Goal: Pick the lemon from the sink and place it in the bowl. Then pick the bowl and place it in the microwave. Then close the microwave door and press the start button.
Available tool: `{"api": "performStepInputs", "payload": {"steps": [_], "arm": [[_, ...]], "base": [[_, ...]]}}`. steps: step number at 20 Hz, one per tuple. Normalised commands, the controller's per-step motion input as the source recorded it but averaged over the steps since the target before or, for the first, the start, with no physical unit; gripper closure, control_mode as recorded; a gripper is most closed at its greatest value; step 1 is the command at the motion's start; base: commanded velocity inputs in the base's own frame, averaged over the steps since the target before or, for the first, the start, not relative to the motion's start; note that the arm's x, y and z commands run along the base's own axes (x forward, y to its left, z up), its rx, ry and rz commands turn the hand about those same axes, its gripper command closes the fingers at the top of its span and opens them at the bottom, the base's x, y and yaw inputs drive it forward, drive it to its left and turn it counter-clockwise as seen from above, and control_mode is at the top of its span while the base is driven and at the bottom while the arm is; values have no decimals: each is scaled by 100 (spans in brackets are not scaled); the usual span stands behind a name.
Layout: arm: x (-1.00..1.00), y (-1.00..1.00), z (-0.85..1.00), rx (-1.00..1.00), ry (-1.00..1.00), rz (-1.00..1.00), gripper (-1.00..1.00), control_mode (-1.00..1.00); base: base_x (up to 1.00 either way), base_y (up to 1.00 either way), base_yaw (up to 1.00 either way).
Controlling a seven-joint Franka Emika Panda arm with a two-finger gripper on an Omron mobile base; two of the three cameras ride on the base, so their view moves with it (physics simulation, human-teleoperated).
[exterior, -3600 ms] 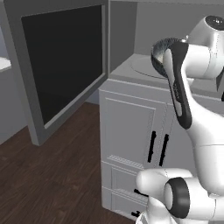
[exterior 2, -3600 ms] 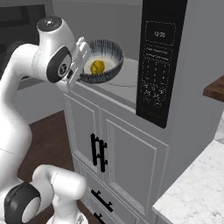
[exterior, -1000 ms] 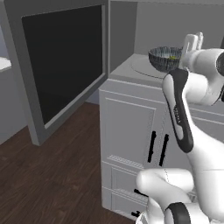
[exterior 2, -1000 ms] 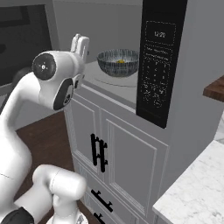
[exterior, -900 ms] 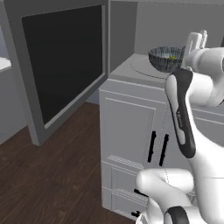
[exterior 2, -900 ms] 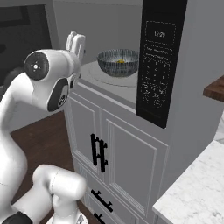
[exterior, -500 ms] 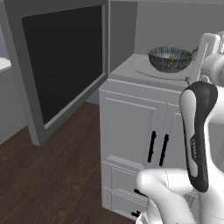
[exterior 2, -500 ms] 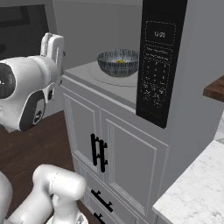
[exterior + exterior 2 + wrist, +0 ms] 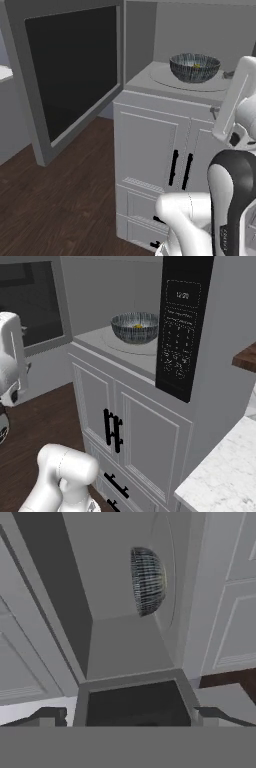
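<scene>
In a rendered kitchen of pale grey cabinets (image 9: pixel 155 150) and dark wood floor (image 9: pixel 60 200), the bowl (image 9: pixel 194 67) is sitting on the round turntable plate (image 9: pixel 187 82) inside the microwave (image 9: pixel 150 356), with the lemon (image 9: pixel 138 326) showing as a sliver of yellow over its rim. The microwave door (image 9: pixel 70 75) is standing wide open to the left, its black glass panel facing the room. The right base view is showing the black control panel (image 9: pixel 181 326) with a keypad and display, its writing too small to read; the left base view is showing the door instead. The gripper (image 9: pixel 128 716) is hanging clear of the cavity, fingertips (image 9: pixel 47 716) spread wide apart and holding nothing, the hand view looking back at the bowl on its side.
</scene>
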Motion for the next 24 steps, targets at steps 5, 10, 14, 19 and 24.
{"api": "performStepInputs", "payload": {"steps": [5, 10, 14, 19, 24], "arm": [[-55, 38, -5, -6, -16, 3, -100, -100], [-43, 47, -1, -1, -14, 0, -100, -100], [-22, 73, -6, 0, -6, 0, -100, -100], [-19, 74, -20, 0, -6, 0, -100, -100], [-11, 64, -41, 4, -1, 0, -100, -100]], "base": [[0, 0, 0], [0, 0, 0], [0, 0, 0], [0, 0, 0], [0, 0, 0]]}}
